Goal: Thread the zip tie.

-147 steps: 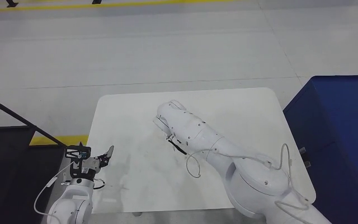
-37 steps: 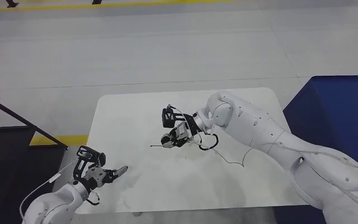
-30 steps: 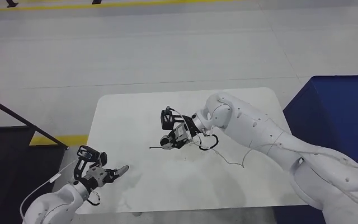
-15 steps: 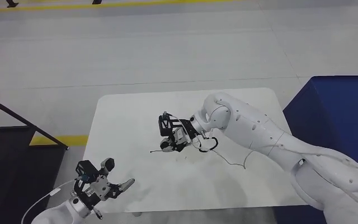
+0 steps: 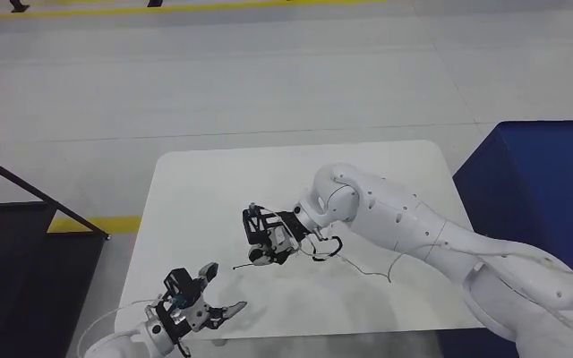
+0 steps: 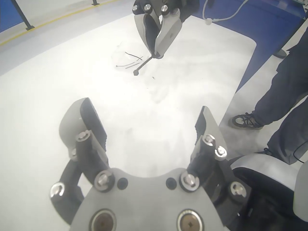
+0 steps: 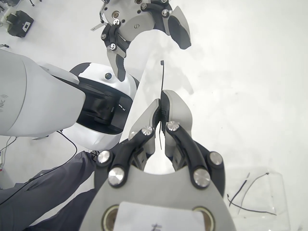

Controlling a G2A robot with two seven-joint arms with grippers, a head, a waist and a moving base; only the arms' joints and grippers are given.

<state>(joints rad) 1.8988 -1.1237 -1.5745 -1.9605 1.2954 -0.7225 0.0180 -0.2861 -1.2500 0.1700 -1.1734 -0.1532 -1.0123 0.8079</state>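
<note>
Zip tie sits pinched tight in my right claw, over the middle of the bench (head end sticking out free). My left claw hangs spread wide near the bench's front edge, facing it.

A white table with rounded corners is standing at the centre of the top view. Pale grey floor is spreading around it, with faint seams crossing it. A yellow line is running along the floor at twelve o'clock, and a shorter yellow strip is lying at nine o'clock. A blue block is standing at three o'clock, just beside the table. A black bar is slanting over a dark mat at eight o'clock. Soft, even light is falling.
</note>
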